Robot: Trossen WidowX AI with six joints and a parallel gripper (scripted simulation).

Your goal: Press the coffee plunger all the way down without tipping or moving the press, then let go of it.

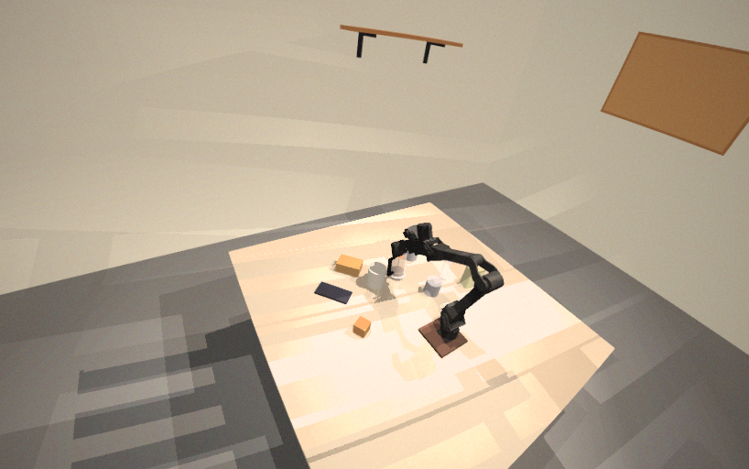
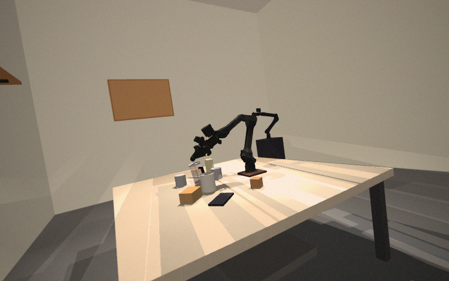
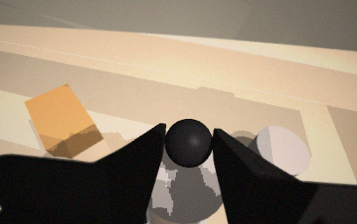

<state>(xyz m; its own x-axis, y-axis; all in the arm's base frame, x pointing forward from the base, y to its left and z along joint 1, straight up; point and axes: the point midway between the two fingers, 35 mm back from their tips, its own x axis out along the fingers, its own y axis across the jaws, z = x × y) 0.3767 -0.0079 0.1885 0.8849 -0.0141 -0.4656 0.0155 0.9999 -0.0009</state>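
The coffee press is a clear glass cylinder [image 1: 398,267] [image 2: 194,172] with a grey lid [image 2: 194,163] [image 3: 187,199] and a black side handle [image 2: 201,169]. It stands on the table and seems to lean slightly in the exterior view; the exact tilt is hard to tell. My gripper [image 1: 390,272] [image 2: 192,159] [image 3: 189,132] is shut on the round black plunger knob [image 3: 188,144], one finger on each side. The knob is a little above the lid, with only a short gap in the exterior view. The fingers hide most of the plunger rod.
A white-grey cylinder [image 1: 376,277] [image 2: 208,183] stands close beside the press. Lilac cylinders [image 1: 432,286] [image 2: 180,180] [image 3: 286,150], a yellow-green block [image 2: 208,164], an orange box [image 1: 349,265] [image 2: 189,196] [image 3: 61,114], a dark slab [image 1: 333,292] [image 2: 220,198] and an orange cube [image 1: 362,326] [image 2: 256,182] also stand around.
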